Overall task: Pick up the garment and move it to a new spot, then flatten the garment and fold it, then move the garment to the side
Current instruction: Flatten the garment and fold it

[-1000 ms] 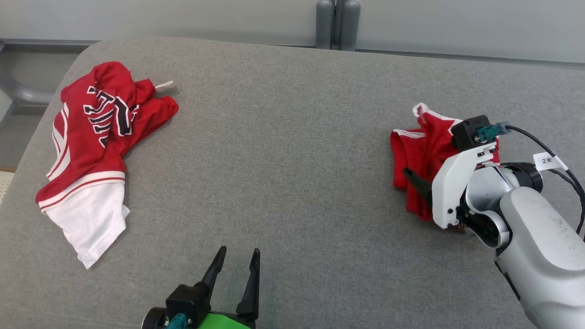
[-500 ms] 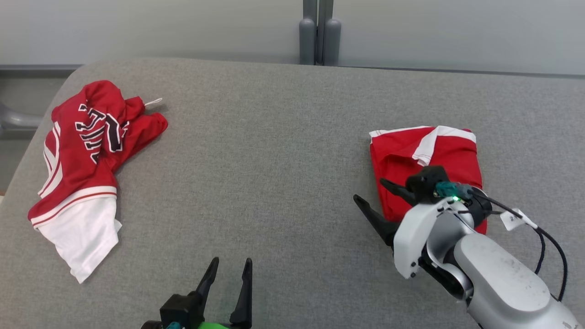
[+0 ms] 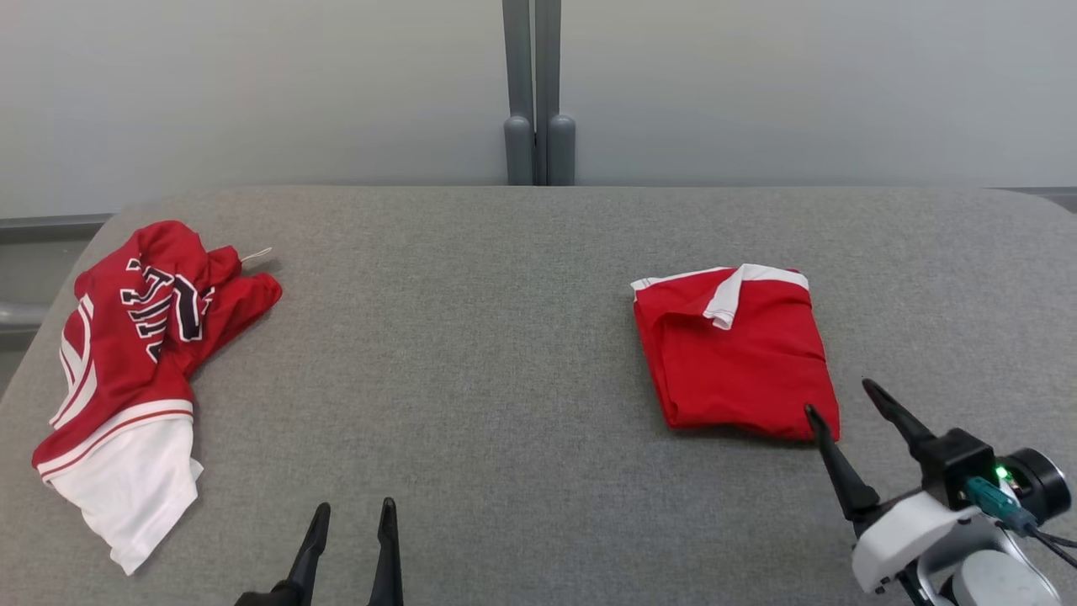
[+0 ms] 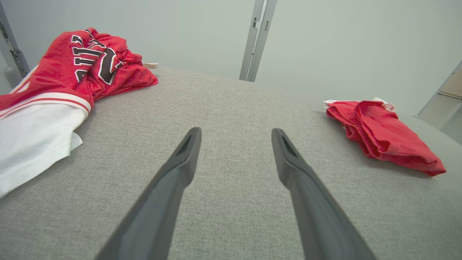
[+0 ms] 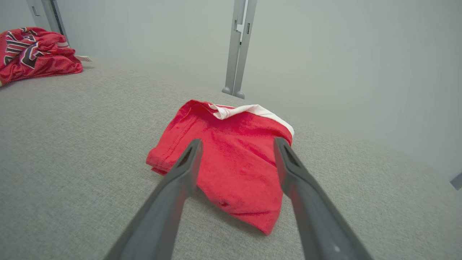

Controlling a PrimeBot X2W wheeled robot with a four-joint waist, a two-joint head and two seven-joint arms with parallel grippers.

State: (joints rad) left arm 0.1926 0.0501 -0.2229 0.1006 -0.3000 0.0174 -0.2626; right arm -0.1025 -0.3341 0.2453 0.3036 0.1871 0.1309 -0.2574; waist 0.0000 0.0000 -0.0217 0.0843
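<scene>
Two garments | folded garment [image 3: 734, 353] just beyond spread right gripper [image 3: 839, 397] | jersey [image 3: 126, 353] at table [image 3: 505, 337] edge, left of spread left gripper [image 3: 355, 505]

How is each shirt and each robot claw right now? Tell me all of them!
Folded red garment: folded into a neat square, lying flat on the grey table, nothing gripping it.
Red and white jersey: crumpled in a heap on the robot's left side, not folded.
Left gripper: open, empty, over bare table.
Right gripper: open, empty, by the folded garment's near corner.
</scene>
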